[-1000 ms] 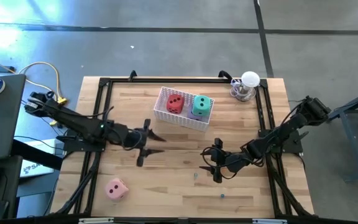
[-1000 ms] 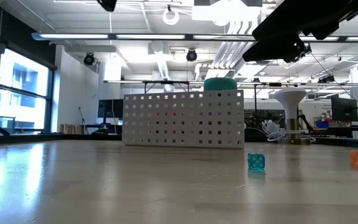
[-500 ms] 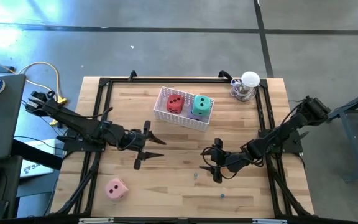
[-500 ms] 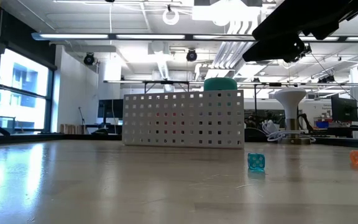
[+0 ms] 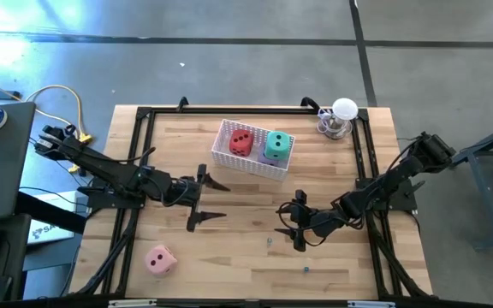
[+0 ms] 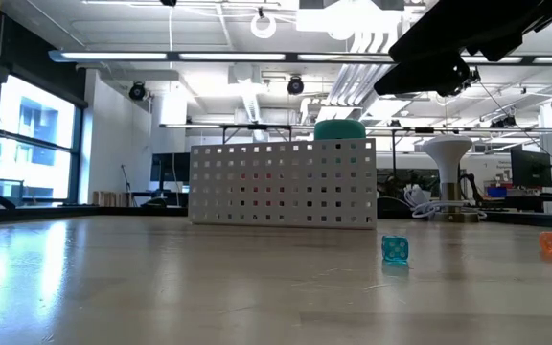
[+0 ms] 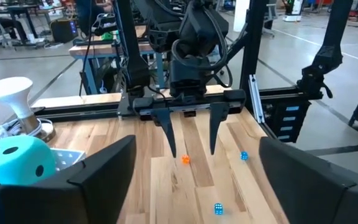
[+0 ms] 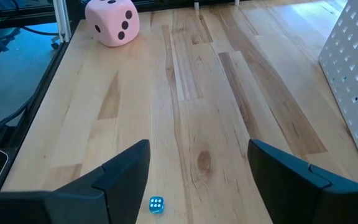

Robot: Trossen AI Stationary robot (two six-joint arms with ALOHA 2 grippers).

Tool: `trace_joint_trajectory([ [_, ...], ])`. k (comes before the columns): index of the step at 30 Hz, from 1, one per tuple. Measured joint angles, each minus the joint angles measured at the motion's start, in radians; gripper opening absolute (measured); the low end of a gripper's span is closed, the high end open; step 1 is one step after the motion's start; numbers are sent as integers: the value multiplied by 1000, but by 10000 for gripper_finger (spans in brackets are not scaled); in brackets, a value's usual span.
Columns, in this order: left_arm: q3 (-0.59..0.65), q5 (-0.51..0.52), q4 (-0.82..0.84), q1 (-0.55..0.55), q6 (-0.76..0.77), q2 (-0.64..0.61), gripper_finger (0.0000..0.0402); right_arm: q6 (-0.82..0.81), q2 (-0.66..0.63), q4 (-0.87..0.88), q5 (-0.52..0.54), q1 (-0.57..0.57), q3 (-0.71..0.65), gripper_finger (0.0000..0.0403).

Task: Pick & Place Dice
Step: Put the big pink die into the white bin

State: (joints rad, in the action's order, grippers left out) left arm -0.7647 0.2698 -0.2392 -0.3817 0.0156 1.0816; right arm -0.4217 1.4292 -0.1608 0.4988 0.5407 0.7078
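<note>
A white perforated basket stands at the table's far middle with a red die and a green die in it; a sliver of purple shows between them. A pink die rests on the table near the front left corner, also seen in the right wrist view. My left gripper hovers open just in front of the basket with nothing between its fingers. My right gripper hangs open over the table's middle, right of the left one, holding nothing.
Small dice lie on the wood near the right gripper: a blue one, another blue one and an orange one. A white mushroom-shaped object stands at the far right corner. A black frame rims the table.
My left gripper has opened wider in place in front of the basket; its two fingertips now stand farther apart. The dice, the basket and the right arm have kept still.
</note>
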Motion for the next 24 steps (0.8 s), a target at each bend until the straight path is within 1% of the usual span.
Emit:
trace_joint_trajectory([
  [6,0,0,22,0,0,0,376,0,0,0,0,0,0,262],
  [10,0,5,57,0,-1,0,394,0,0,0,0,0,0,262],
  [19,0,7,60,0,-3,0,400,0,0,0,0,0,0,262],
  [24,0,7,60,0,-84,0,400,0,0,0,0,0,0,262],
])
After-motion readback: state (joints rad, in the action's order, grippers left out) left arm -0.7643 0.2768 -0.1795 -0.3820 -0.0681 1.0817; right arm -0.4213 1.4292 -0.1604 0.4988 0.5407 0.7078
